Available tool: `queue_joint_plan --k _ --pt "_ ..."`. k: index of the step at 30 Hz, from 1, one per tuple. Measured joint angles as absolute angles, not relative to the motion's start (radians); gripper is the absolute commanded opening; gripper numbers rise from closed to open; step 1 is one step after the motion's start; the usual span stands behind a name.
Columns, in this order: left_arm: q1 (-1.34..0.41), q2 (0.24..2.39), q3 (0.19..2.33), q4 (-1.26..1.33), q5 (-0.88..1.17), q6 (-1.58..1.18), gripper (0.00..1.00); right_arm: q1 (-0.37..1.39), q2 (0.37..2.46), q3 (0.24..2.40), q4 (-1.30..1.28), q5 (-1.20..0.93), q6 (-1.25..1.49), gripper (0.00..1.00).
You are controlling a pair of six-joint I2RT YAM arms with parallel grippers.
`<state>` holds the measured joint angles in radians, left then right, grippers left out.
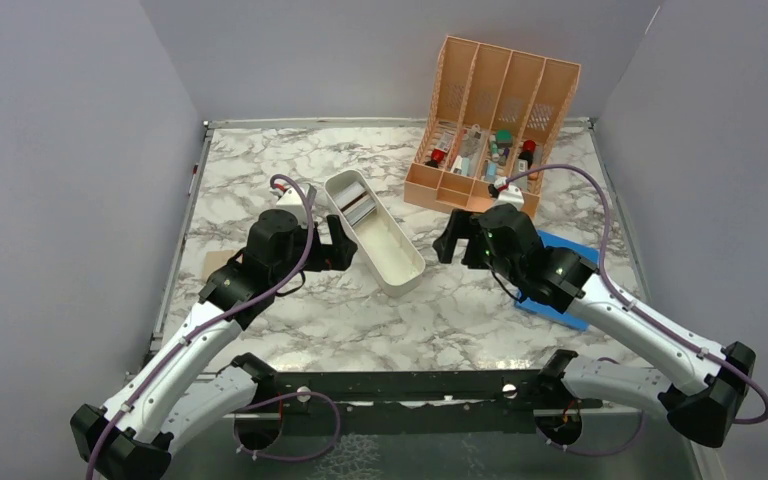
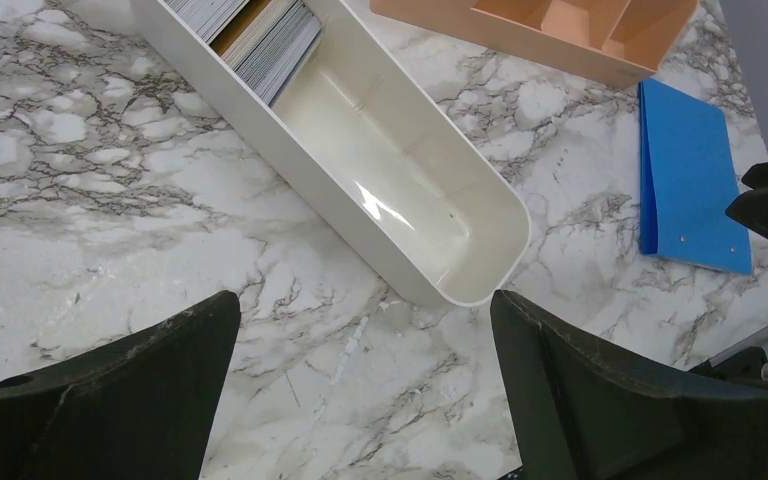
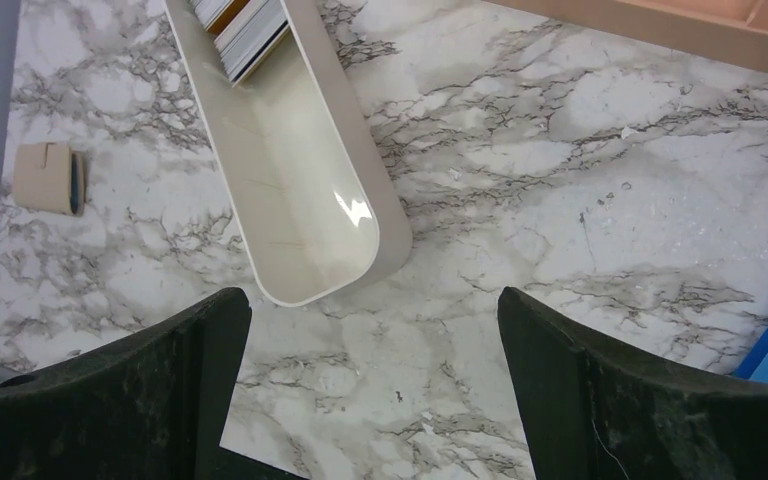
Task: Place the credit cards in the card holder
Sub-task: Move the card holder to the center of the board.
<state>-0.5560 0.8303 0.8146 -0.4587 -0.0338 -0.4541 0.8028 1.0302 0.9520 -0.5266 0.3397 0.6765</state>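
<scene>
The left pincer (image 2: 362,300) and right pincer (image 3: 372,298) both gape wide, holding nothing, above the bench (image 1: 290,300) on either side of the tray's (image 1: 400,262) near end. The cards (image 2: 260,35) stand stacked in its far end. The holder (image 3: 48,178) lies on the bench, well left of the tray.

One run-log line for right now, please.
left gripper: open, empty | right gripper: open, empty | credit cards: stacked in white tray | card holder: folded, on table
</scene>
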Motion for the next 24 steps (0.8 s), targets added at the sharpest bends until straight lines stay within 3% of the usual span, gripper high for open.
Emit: queue_joint_plan --k 12,19,24 --pt "-0.556 0.87 0.831 -0.461 -0.081 -0.457 0.99 0.803 0.996 0.958 -0.533 0.338 0.678 1.0" --pt "-0.555 0.928 0.856 -0.462 -0.27 -0.521 0.78 0.803 0.989 0.974 -0.531 0.331 0.653 1.0" --pt "-0.522 1.065 0.861 -0.435 -0.447 -0.606 0.76 0.803 1.002 0.977 -0.533 0.331 0.623 1.0"
